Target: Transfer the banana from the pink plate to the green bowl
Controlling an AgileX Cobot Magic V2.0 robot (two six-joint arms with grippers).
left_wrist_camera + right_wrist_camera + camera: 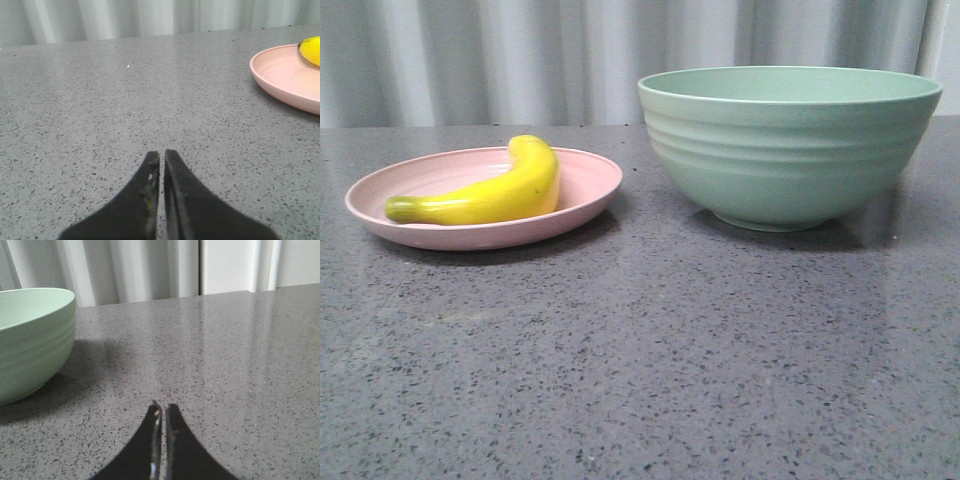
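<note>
The yellow banana point(490, 192) lies on the pale pink plate point(590, 195) at the left of the front view. The mint-green bowl point(788, 150) stands to its right, upright, its inside hidden. Neither gripper shows in the front view. In the left wrist view my left gripper point(161, 153) is shut and empty over bare table, with the plate point(280, 75) and the banana's end point(312, 49) off to one side. In the right wrist view my right gripper point(163, 405) is shut and empty, apart from the bowl point(30, 340).
A grey speckled stone tabletop point(650, 350) carries everything. A pale pleated curtain point(520, 55) hangs behind the table's far edge.
</note>
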